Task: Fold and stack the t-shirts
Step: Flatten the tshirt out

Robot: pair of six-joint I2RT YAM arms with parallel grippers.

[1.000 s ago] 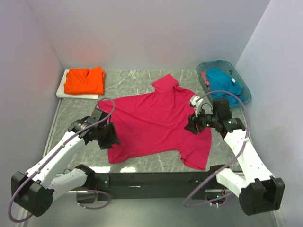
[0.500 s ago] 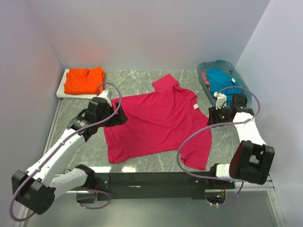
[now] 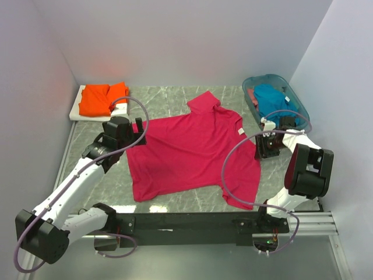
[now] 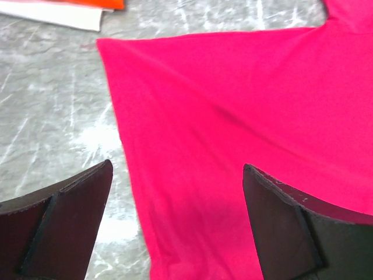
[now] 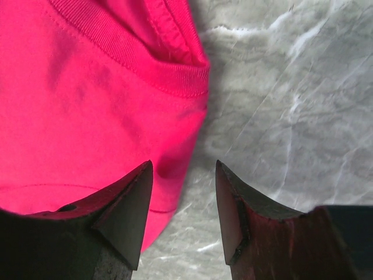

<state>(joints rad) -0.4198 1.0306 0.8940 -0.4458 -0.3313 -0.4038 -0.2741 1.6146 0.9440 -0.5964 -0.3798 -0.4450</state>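
Roughly at the centre of the grey marbled tabletop (image 3: 169, 99), the magenta-red cotton t-shirt (image 3: 192, 151) lay spread flat. Its long axis ran left to right, with the neck and small white label (image 3: 240, 132) pointing right and the hem pointing left. The left gripper (image 3: 141, 130) hovered over the far hem corner, jaws wide and empty. The right gripper (image 3: 262, 150) stood at the neck edge, jaws partly apart, gripping nothing. The folded bright orange t-shirt (image 3: 104, 98) sat far left, and the teal-blue t-shirt (image 3: 273, 98) lay in the translucent teal plastic basket (image 3: 256, 81) far right.
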